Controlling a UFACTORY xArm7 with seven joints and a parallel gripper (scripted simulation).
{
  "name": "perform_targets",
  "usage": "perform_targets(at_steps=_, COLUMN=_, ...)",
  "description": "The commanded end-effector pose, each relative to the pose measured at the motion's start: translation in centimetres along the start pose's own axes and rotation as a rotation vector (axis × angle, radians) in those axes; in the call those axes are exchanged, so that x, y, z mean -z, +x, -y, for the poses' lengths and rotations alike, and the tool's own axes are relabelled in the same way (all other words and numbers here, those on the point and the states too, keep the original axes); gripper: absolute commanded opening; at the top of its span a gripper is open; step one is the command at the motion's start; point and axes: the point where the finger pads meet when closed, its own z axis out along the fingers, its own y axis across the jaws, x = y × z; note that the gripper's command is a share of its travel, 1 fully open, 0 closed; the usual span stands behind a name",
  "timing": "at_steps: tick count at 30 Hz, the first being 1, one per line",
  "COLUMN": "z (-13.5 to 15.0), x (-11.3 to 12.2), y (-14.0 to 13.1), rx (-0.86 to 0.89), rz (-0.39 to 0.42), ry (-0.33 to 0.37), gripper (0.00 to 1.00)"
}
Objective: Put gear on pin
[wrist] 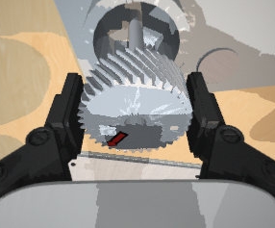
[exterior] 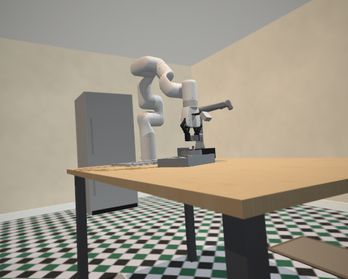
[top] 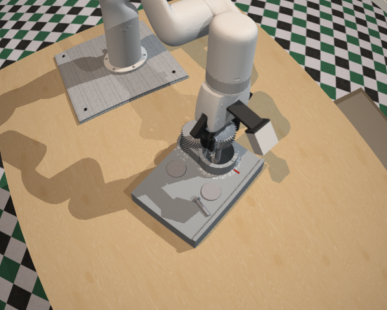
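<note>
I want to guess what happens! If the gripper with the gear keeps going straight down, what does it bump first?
Probably the pin. The gripper, shut on the gear, points down at the collar where the pin stands, though exact alignment is hard to judge.

The top view is looking steeply down from close above the surface [top: 286,233], the exterior view is facing the arm from low and far beyond the surface's edge, and the wrist view is peering down between the pincer [wrist: 137,112] fingers, all three sharing the timing case [top: 173,213]
</note>
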Motion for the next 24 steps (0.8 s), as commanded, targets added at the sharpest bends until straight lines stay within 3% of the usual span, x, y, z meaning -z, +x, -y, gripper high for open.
perform_targets(at_steps=1, z=-0.02, x=0.18, y=0.17, rx=0.114, rz=-0.006, ry=0.003, gripper=0.00)
perform_targets(at_steps=24, z=-0.02, x=0.18, y=0.17, rx=0.688, rz=-0.006, ry=0.001, gripper=0.00)
